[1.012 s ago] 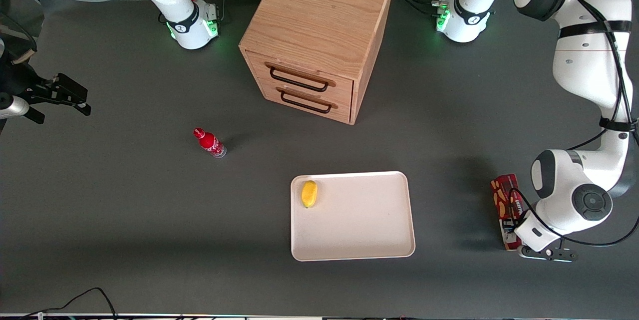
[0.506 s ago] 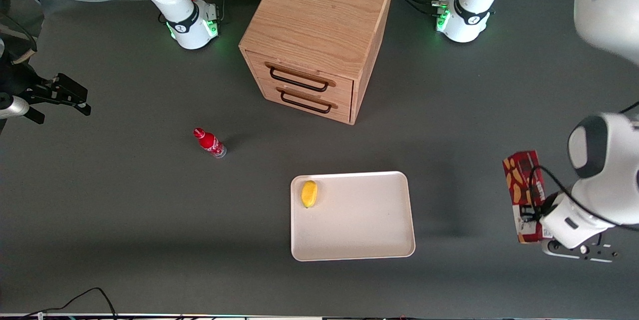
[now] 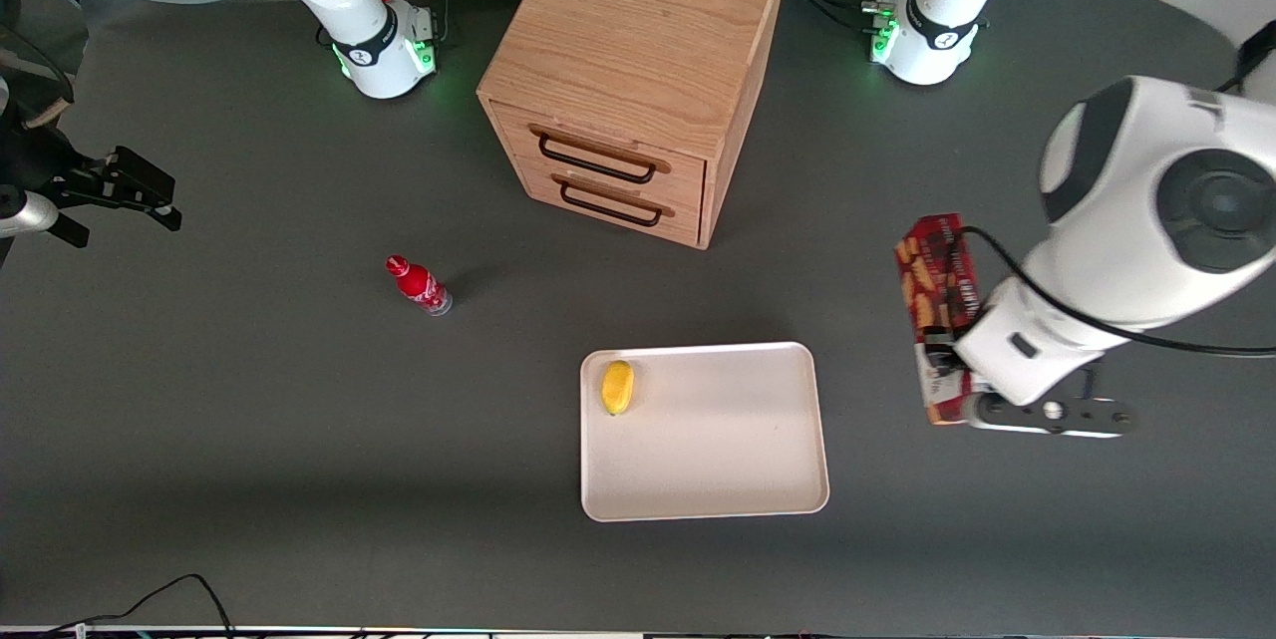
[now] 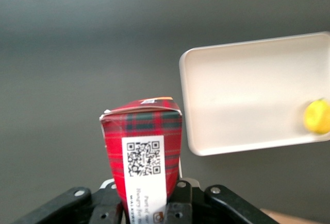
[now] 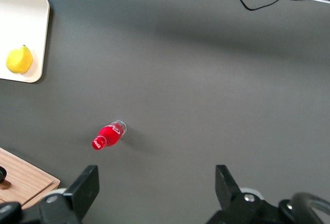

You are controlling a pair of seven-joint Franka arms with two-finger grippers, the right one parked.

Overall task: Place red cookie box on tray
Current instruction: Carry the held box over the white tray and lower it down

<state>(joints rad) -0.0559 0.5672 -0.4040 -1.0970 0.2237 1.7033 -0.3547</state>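
My left gripper (image 3: 942, 360) is shut on the red cookie box (image 3: 929, 285) and holds it in the air, off the table, toward the working arm's end. The box is long and dark red with cookie pictures; in the left wrist view its tartan end with a white QR label (image 4: 142, 147) sticks out from between the fingers (image 4: 178, 195). The cream-white tray (image 3: 718, 479) lies on the table beside the box, toward the middle, and shows in the left wrist view (image 4: 242, 100). The box is clear of the tray's rim.
A yellow lemon (image 3: 617, 387) lies in a corner of the tray. A wooden two-drawer cabinet (image 3: 638, 71) stands farther from the camera. A small red bottle (image 3: 417, 284) stands toward the parked arm's end. Grey table all round.
The gripper has lifted the cookie box off the table and carried it up and toward the tray; the arm has swung over with it. Nothing else moved.
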